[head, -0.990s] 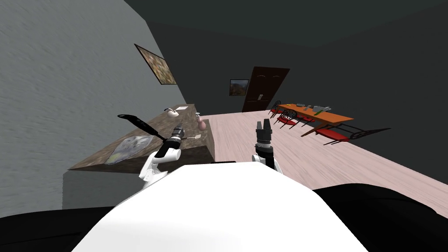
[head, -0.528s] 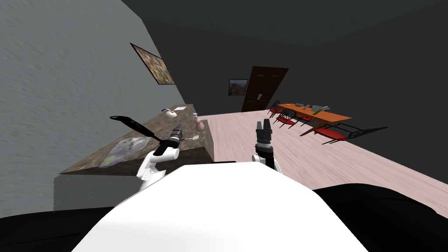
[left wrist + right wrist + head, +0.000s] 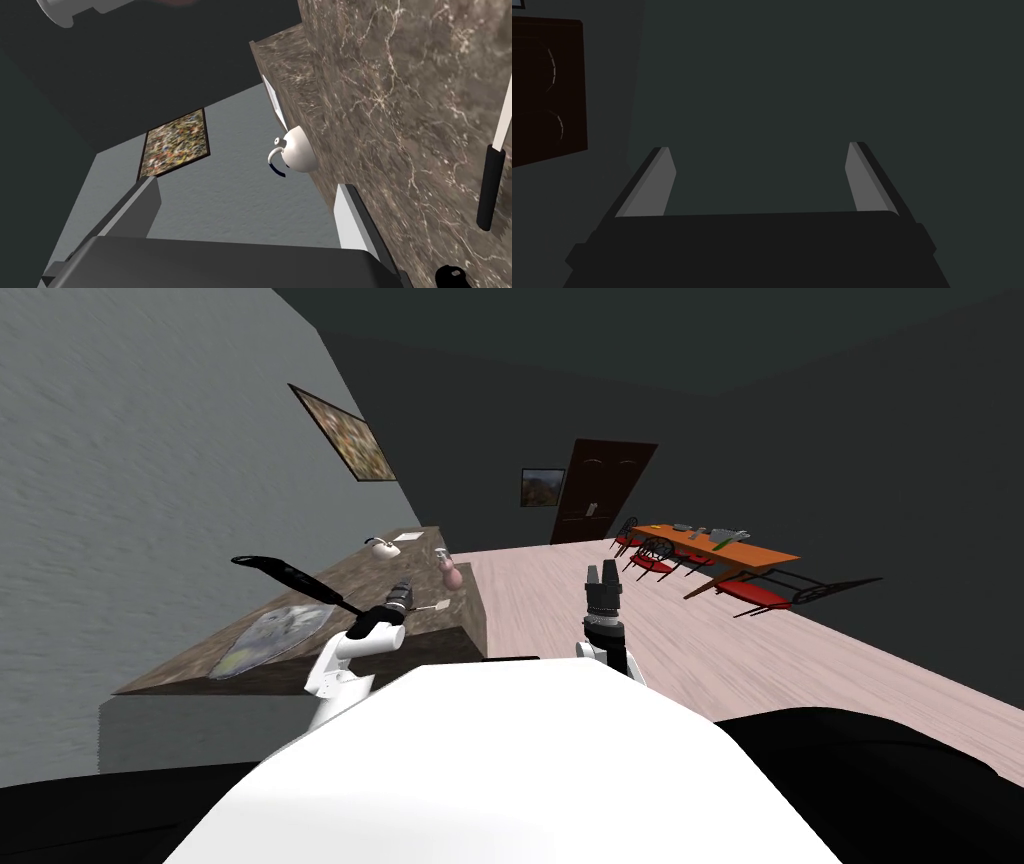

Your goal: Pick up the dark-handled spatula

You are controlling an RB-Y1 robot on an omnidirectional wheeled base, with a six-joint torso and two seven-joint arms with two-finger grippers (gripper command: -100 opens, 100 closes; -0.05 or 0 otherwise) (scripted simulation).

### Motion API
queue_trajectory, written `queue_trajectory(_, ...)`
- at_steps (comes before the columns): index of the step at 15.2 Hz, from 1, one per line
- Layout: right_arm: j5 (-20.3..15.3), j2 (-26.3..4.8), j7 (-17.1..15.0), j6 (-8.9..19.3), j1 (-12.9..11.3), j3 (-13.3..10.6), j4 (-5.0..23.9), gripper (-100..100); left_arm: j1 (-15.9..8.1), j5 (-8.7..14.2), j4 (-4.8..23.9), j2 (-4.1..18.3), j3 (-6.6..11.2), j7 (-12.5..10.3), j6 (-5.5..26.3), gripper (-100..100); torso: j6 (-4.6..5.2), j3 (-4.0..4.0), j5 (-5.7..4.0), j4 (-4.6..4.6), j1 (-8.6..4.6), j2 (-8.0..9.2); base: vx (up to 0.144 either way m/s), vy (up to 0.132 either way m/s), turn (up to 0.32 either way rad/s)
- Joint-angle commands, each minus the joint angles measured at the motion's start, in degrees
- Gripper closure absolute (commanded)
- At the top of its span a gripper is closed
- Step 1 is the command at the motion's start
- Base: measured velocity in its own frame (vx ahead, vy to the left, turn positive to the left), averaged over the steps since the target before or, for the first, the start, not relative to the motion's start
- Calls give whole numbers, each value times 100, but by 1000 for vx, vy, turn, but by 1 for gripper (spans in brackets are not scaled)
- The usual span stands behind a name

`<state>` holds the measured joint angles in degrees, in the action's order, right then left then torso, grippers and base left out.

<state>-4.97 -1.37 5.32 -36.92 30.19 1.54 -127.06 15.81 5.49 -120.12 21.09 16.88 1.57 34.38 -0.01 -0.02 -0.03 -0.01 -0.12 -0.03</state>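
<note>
Upon the counter (image 3: 400,100) lies the spatula (image 3: 489,186), dark handle toward the left gripper (image 3: 247,184), which hovers over it, fingers apart, likely readied for that handle; off the counter, the right gripper (image 3: 758,148) waits, also spread.

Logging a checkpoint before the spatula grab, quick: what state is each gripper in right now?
Left gripper: open, holding nothing.
Right gripper: open, holding nothing.
</note>
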Motion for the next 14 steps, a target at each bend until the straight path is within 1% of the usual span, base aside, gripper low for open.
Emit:
queue_trajectory(1,0,0,0,0,0,0,0,0,-40,29,52,45,78,48,286,-100,0,0,0,0,0,0,8,-24,15)
queue_trajectory(2,0,0,0,0,0,0,0,0,-40,29,52,45,78,48,421,-100,0,1,0,0,2,1,4,-24,-10)
queue_trajectory(3,0,0,0,0,0,0,0,0,-40,29,52,45,78,48,472,-100,0,2,1,0,2,3,7,-23,7)
queue_trajectory(4,0,0,0,0,0,0,0,0,-91,72,120,107,188,117,669,-100,0,2,1,1,3,3,11,-19,34)
queue_trajectory(6,0,0,0,0,0,0,0,0,-91,72,120,107,188,117,931,-100,-1,1,1,0,2,2,10,-25,19)
queue_trajectory(7,0,0,0,0,0,0,0,0,-91,72,120,107,188,117,931,-100,0,1,1,0,3,2,6,-21,-28)
queue_trajectory(8,0,0,0,0,0,0,0,0,-139,114,187,167,298,187,1139,-100,1,2,1,0,4,3,14,-32,-10)
queue_trajectory(10,0,0,0,0,0,0,0,0,-139,114,187,167,298,187,1363,-100,0,0,0,0,-2,-1,20,-39,7)
queue_trajectory(11,0,0,0,0,0,0,0,0,-139,114,187,167,298,187,1387,-100,0,-1,0,0,-3,-1,24,-50,-89)
queue_trajectory(12,0,0,0,0,0,0,0,0,-182,156,255,224,407,261,1581,-100,3,-1,-1,0,-7,-3,64,-75,-131)
queue_trajectory(14,0,0,0,0,0,-1,0,0,-182,156,255,224,407,261,1818,-100,5,-16,-4,-5,-18,-30,135,-61,-159)
